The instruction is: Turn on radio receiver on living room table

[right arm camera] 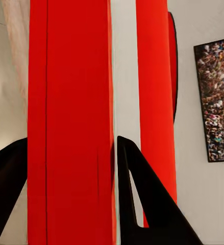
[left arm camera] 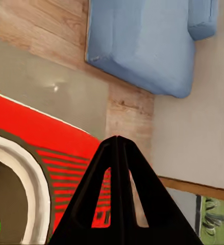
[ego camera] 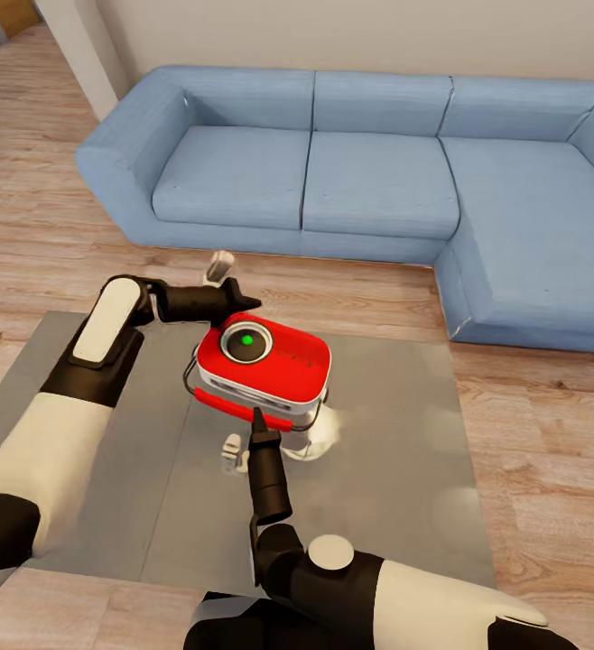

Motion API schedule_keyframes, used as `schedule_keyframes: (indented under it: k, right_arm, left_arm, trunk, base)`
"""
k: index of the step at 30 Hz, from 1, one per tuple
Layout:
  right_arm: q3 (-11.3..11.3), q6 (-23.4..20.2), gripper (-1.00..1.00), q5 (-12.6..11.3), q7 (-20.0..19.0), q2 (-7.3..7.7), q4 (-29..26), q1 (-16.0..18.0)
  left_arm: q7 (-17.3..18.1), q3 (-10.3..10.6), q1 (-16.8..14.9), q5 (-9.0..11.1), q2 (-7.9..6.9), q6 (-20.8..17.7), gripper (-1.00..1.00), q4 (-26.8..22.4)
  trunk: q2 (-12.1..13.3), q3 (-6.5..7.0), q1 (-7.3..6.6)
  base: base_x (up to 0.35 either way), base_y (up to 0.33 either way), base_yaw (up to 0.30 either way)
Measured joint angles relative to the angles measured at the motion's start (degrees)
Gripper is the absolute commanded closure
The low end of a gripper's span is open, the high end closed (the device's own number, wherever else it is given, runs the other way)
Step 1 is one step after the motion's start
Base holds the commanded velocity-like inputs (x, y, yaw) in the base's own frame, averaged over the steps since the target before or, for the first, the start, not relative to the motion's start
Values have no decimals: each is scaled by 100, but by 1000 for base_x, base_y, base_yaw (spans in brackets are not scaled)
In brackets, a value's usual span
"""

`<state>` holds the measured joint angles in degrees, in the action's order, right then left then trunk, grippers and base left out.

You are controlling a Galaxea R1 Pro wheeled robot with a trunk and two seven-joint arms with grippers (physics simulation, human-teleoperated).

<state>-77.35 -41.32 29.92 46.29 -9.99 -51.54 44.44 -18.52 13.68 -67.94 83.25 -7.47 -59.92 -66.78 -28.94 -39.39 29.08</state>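
The red radio receiver (ego camera: 263, 361) is over the middle of the grey table (ego camera: 396, 478), with its dark round dial (ego camera: 246, 342) facing up and a green dot lit in the dial's centre. My left gripper (ego camera: 250, 304) is shut, and its tip rests at the radio's far edge beside the dial. In the left wrist view the joined fingertips (left arm camera: 118, 143) lie just past the edge of the radio's red face (left arm camera: 45, 132). My right gripper (ego camera: 257, 417) comes from the near side. Its fingers (right arm camera: 137, 194) clamp a red band of the radio (right arm camera: 71, 112).
A blue L-shaped sofa (ego camera: 378, 171) stands beyond the table and along its right side. Wood plank floor (ego camera: 532, 433) surrounds the table. A framed crowd picture (right arm camera: 216, 97) hangs on the wall. The radio's thin black handle (ego camera: 190, 374) sticks out on the left.
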Motion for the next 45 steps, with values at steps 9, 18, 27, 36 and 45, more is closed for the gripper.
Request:
schedule_keyframes:
  k: [9,18,27,36,45]
  right_arm:
    - [3,-12,100,21,-25,0,-1,-1]
    - [36,-1,100,12,-30,0,2,-1]
    - [2836,-167,100,-535,-2428,1,-1025,-4]
    - [4707,-1461,100,-446,-4771,0,-2346,638]
    - [5431,-1868,100,-1022,-7801,378,-1521,2310]
  left_arm:
    - [-18,-181,0,1146,-774,49,100,-843]
    - [-22,-182,0,1191,-870,50,100,-846]
    - [-191,-173,1,1183,-1856,22,100,-328]
    - [-152,-131,1,1109,-1994,23,100,628]
    - [-161,465,1,1086,-1979,86,100,1174]
  trunk:
    - [0,0,0]
    - [0,0,0]
    - [0,0,0]
    - [-1,1,0]
    - [0,0,0]
  base:
    - [0,0,0]
    - [0,0,0]
    - [0,0,0]
    - [0,0,0]
    - [0,0,0]
